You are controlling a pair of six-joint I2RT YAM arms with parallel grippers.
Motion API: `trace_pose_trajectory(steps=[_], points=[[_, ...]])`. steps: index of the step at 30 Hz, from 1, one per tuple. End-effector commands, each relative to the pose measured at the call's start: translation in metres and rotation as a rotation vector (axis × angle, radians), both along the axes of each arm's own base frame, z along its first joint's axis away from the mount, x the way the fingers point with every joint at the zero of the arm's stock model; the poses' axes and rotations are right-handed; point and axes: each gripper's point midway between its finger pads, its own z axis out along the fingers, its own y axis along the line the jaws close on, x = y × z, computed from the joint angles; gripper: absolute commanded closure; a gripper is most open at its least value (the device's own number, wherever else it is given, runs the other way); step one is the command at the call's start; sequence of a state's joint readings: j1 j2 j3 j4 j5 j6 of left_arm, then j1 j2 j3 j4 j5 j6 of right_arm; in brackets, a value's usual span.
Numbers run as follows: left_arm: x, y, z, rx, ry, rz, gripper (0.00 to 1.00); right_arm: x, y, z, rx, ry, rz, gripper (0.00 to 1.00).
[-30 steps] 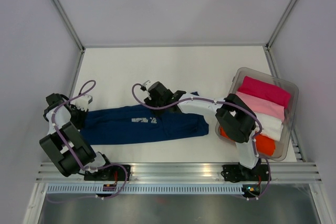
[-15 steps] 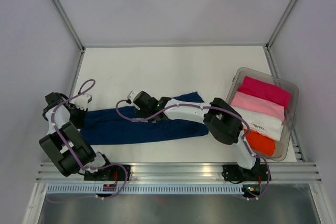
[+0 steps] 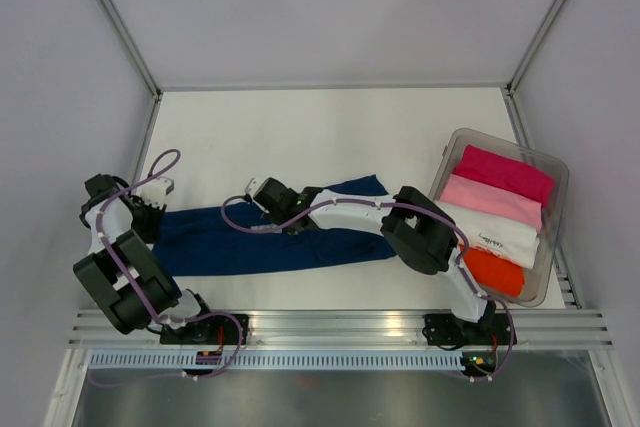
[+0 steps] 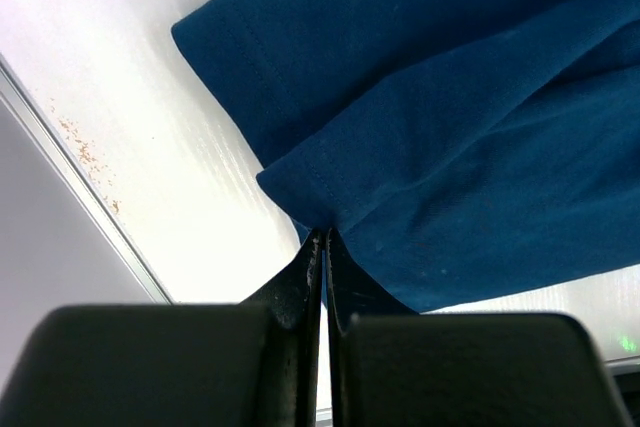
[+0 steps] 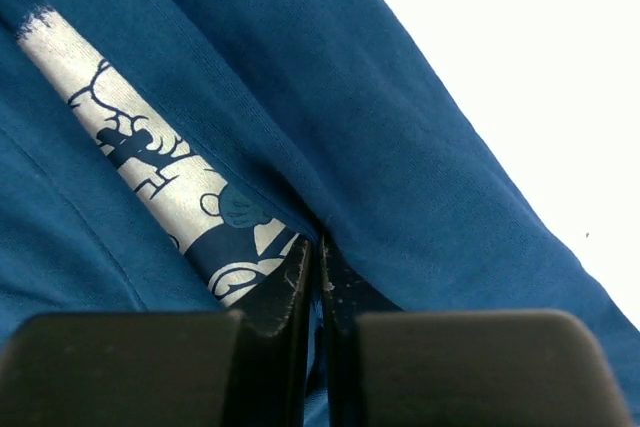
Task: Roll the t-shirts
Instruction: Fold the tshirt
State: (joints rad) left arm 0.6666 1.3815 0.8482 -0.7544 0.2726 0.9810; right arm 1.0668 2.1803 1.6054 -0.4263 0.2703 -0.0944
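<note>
Item one: navy t-shirt, spread lengthwise and folded into a long band on the white tabletop, lying left to right in front of both arm bases, wrinkled along its length. Its small white print shows in the right wrist view as a slanted strip tucked in a crease of the cloth. Item two: left claw, at the band's left end, near the tabletop's left edge; fingers pressed together, with a corner of the stitched hem pinched between the tips. Layers of the tee fan out above that pinch. Item three: right claw, reached across from the right base to the middle of the tee, low over the cloth; fingers drawn close together and nipping a raised fold just beside the print. Item four: clear plastic bin, on the right side of the tabletop, just beside the navy t-shirt's right end. Contents, from far end to near end, are four tees lying side by side and touching: magenta tee, pale pink tee, white tee with a small dark mark on it, and orange-red tee. Whether these four are rolled or only folded cannot be told from the top view.
</note>
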Motion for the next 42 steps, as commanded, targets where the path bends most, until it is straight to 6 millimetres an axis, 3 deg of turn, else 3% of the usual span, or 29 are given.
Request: trace_pose_trajectory(steps=[1, 8, 20, 28, 34, 40, 42], points=[[0.013, 0.004, 0.013, 0.000, -0.057, -0.024, 0.98, 0.005, 0.000, 0.015, 0.008, -0.039, -0.012, 0.91], [0.024, 0.004, 0.023, -0.009, -0.104, -0.035, 0.98, 0.003, -0.007, 0.039, 0.042, -0.062, -0.011, 0.93], [0.017, 0.014, 0.022, 0.021, -0.088, -0.029, 0.98, -0.008, -0.013, 0.043, 0.071, -0.045, 0.010, 0.93], [0.003, 0.021, -0.004, 0.040, -0.010, -0.022, 0.98, -0.021, -0.007, 0.020, 0.105, 0.027, 0.037, 0.92], [-0.007, 0.022, -0.018, 0.049, 0.044, -0.033, 0.98, -0.020, -0.006, 0.018, 0.114, 0.027, 0.032, 0.85], [-0.009, 0.026, -0.015, 0.075, 0.053, -0.035, 0.95, -0.021, -0.008, 0.016, 0.108, 0.033, 0.033, 0.76], [-0.010, 0.026, -0.012, 0.087, 0.046, -0.044, 0.93, -0.025, -0.007, 0.018, 0.119, 0.049, 0.050, 0.69]])
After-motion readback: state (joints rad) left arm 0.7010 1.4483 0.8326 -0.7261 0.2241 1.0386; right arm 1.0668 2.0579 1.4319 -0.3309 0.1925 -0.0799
